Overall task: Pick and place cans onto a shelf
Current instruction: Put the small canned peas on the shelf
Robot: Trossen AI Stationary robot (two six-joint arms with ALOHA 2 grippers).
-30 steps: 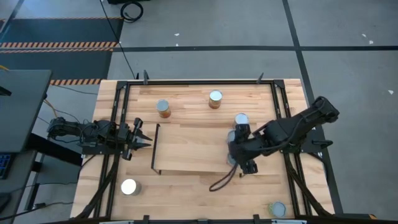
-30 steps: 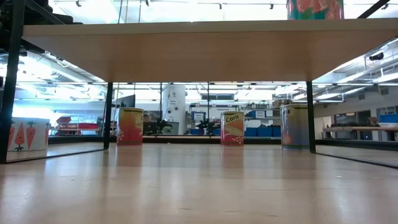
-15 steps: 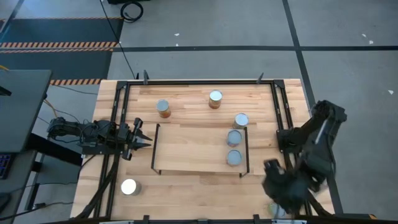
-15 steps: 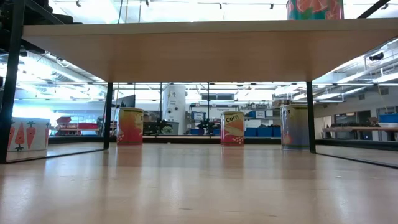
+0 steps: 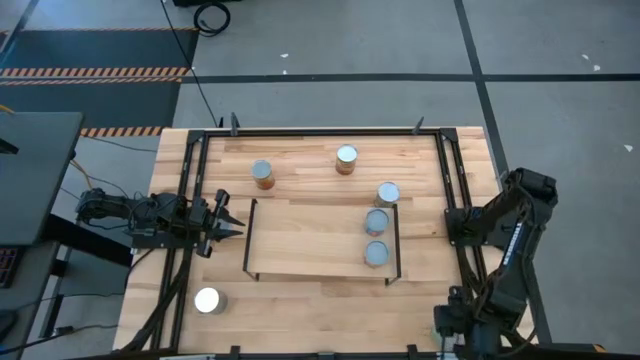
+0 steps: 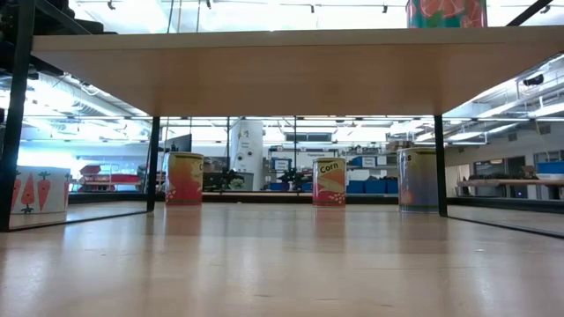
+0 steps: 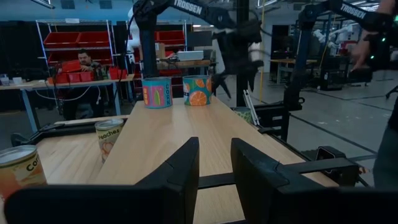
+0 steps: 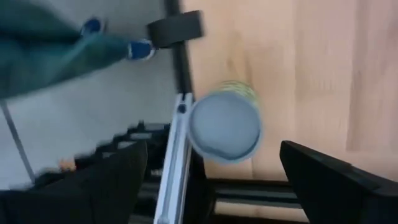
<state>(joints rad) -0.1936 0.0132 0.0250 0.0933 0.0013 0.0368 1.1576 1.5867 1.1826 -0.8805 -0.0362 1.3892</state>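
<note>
Now my right gripper (image 8: 208,168) is spread wide above a can (image 8: 225,126) at the table's near right corner; rigid, smooth tin, so I'd clamp its sides mid-height. Two cans (image 5: 377,237) sit on the shelf (image 5: 310,240). My left gripper (image 5: 222,217), parted and empty, waits beside the shelf's left end.

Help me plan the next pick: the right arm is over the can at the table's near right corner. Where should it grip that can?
Grip the can across its round side wall, coming straight down from above. It stands upright, lid up, between the open fingers of the right gripper, with the table's black rail close beside it.
</note>
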